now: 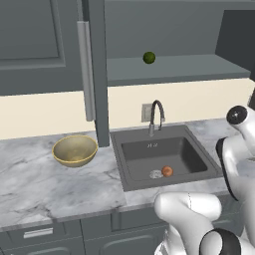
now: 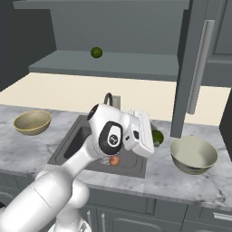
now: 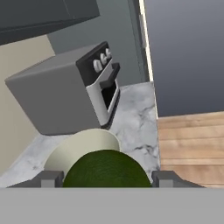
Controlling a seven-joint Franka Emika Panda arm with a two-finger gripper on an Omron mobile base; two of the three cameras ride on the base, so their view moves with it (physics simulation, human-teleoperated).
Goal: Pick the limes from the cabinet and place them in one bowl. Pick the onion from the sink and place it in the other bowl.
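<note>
My gripper point(image 3: 107, 179) is shut on a dark green lime point(image 3: 105, 168), held between the two finger tips. In the right base view the gripper point(image 2: 153, 138) and its lime point(image 2: 157, 137) hang over the sink's right edge, left of the pale cream-grey bowl point(image 2: 193, 154). That bowl point(image 3: 83, 146) lies just beyond the held lime in the hand view. A second lime point(image 1: 149, 58) rests on the open cabinet's shelf point(image 1: 179, 69). The orange-red onion point(image 1: 167, 171) lies in the sink point(image 1: 164, 149) beside the drain. The golden-tan bowl point(image 1: 74, 149) stands on the counter left of the sink.
The open cabinet door point(image 2: 195, 68) with its silver handle hangs above the pale bowl. A curved faucet point(image 1: 157, 117) rises behind the sink. A grey countertop oven point(image 3: 65, 92) stands beyond the pale bowl, and the counter ends at a wood floor point(image 3: 192, 140).
</note>
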